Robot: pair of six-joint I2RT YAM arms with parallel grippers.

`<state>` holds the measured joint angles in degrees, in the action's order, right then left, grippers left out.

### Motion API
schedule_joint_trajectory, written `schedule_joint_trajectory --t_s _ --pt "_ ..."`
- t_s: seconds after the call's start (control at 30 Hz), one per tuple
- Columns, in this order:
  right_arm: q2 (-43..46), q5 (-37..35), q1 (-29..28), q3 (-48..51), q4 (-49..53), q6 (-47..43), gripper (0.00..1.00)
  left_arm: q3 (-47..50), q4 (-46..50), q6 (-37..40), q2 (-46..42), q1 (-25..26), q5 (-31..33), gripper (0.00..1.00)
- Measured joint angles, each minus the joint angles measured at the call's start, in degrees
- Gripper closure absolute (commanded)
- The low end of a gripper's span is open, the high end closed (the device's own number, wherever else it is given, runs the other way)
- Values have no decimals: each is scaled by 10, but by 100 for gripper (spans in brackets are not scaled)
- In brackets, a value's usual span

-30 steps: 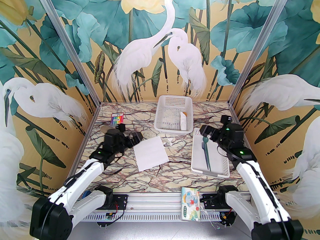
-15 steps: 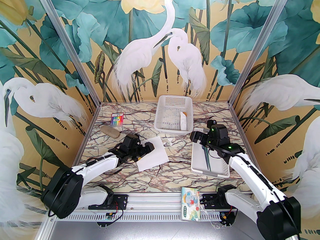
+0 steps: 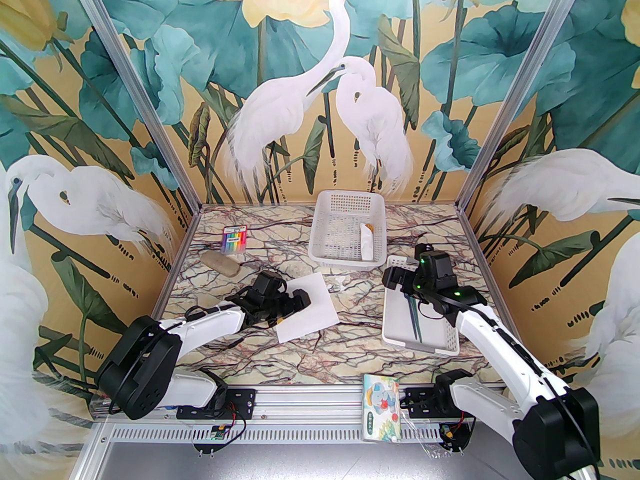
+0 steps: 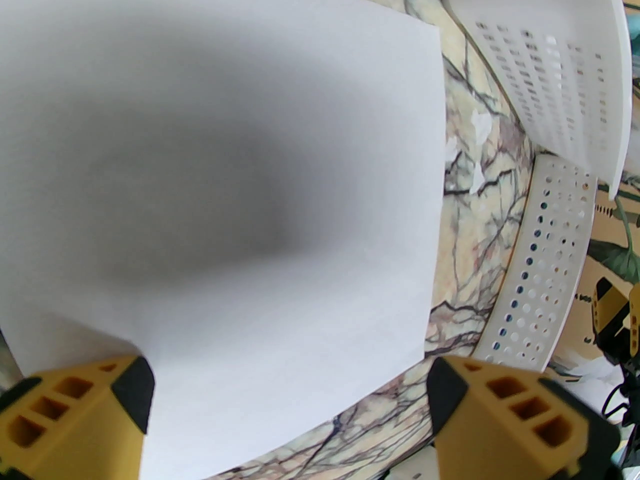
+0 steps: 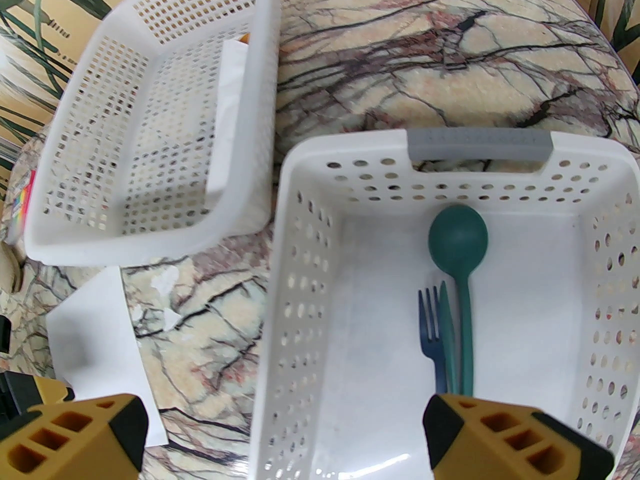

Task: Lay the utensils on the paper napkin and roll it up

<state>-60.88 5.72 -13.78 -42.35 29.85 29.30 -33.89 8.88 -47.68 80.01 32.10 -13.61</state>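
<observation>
1. Hovering over the near-right basket (image 5: 345, 145), the right gripper (image 5: 285, 423) stood with its fingers spread wide and nothing between them.
2. The spoon (image 5: 465, 308) and fork (image 5: 432, 340) lay close side by side on the basket floor. Their heads pointed away from the gripper and their handles ran back toward it. A third slim teal piece (image 5: 448, 328) sat between them, too narrow to identify.
3. Their long axis ran roughly square to the line between the two fingers. A close across the handles therefore looked possible with little wrist turn.
4. The utensils lay off-centre in the gap, close to the finger at the right of the wrist view, whose tip hid the handle ends. The descent would probably need a sideways shift that way first.
5. The napkin (image 3: 315, 313) lay flat on the table (image 3: 350, 353), left of the basket and apart from it, with no utensil on it. The left gripper (image 4: 290, 398), also spread and empty, hung low over the napkin's left part.
6. The right arm was by far the nearer to the utensils. The left was well apart from them, with the basket wall between, so the pick looked like the right arm's job, followed by a carry leftward to the napkin.
</observation>
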Motion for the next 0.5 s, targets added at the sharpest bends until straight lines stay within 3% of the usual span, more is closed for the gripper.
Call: schedule_joint_trajectory --t_s 0.23,0.5 --pt "-6 -2 -3 0 11 -20 1 -3 2 24 6 43 6 3" --pt "-10 -11 -4 -2 26 -47 1 -37 40 101 30 53 6 3"
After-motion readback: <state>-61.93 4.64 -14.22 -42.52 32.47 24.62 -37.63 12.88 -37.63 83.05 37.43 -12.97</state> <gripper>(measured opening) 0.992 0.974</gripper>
